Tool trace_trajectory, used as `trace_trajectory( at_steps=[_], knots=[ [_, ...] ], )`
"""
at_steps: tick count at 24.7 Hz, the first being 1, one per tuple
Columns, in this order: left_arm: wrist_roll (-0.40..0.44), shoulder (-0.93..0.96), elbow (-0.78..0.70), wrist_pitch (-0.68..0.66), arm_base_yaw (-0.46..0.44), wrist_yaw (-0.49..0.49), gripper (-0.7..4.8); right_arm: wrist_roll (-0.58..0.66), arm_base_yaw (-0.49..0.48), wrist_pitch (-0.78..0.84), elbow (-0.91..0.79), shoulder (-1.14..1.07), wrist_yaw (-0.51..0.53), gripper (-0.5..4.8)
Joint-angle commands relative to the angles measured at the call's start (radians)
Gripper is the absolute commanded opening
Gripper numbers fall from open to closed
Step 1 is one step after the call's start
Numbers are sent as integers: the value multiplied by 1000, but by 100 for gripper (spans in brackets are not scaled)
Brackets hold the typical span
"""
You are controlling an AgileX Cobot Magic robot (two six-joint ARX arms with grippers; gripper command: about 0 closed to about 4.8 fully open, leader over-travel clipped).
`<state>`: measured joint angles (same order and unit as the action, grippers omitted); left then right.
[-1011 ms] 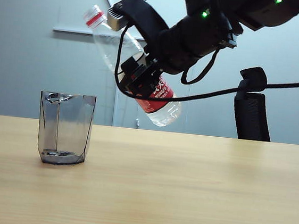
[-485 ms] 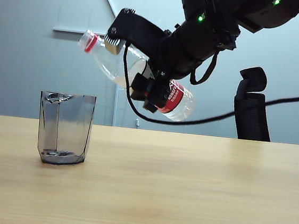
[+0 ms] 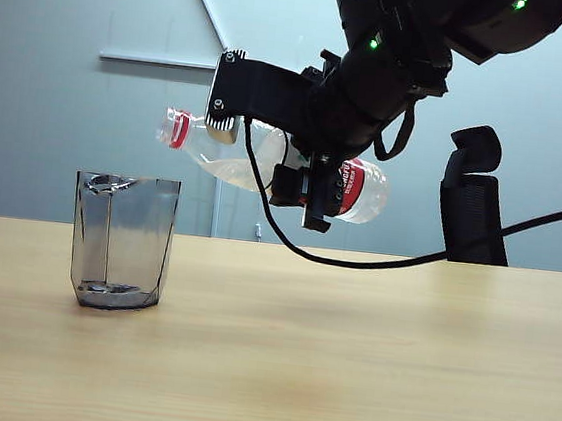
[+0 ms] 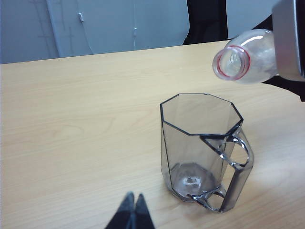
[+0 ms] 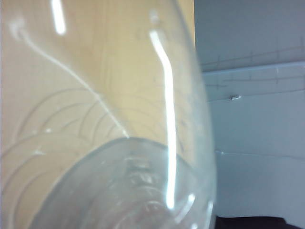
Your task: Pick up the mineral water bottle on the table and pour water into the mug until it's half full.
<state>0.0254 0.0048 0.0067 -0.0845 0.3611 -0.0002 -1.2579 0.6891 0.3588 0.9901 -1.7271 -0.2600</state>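
Right tool (image 3: 308,188) hides bottle (image 3: 227,155) middle, left tool (image 4: 132,210) cut off

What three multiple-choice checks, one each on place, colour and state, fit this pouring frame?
1. Where is the mineral water bottle?
A. Standing on the table
B. Held in the air by the right end effector, right of the mug and above it
C. Lying inside the mug

2. What colour is the bottle's neck ring?
A. Red
B. Blue
C. Green

3. What is the state of the mug?
A. Half full
B. Tipped over
C. Upright, with no clear water level showing

Answers:
1 B: the exterior view shows the bottle nearly level, gripped at its label, above the table.
2 A: a red ring circles the open mouth in the left wrist view.
3 C: the mug stands on its base, its bottom showing through the glass.
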Motion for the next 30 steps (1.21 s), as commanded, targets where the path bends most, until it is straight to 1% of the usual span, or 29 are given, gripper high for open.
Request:
trace_trajectory(
  at_steps=[1, 4, 9, 17, 20, 30],
  knots=[
    [-3, 1, 2, 11, 0, 2, -2, -44, 3, 61, 11, 10, -11, 308],
    [-3, 1, 2, 11, 0, 2, -2, -66, 5, 64, 11, 10, -11, 308],
    [-3, 1, 2, 11, 0, 2, -2, -137, 8, 69, 11, 10, -11, 308],
    [-3, 1, 2, 11, 0, 2, -2, -165, 8, 93, 11, 10, -15, 304],
    [-3, 1, 2, 11, 0, 2, -2, -190, 8, 95, 11, 10, -34, 304],
    [-3, 1, 2, 11, 0, 2, -2, -190, 8, 95, 11, 10, -34, 304]
  ],
)
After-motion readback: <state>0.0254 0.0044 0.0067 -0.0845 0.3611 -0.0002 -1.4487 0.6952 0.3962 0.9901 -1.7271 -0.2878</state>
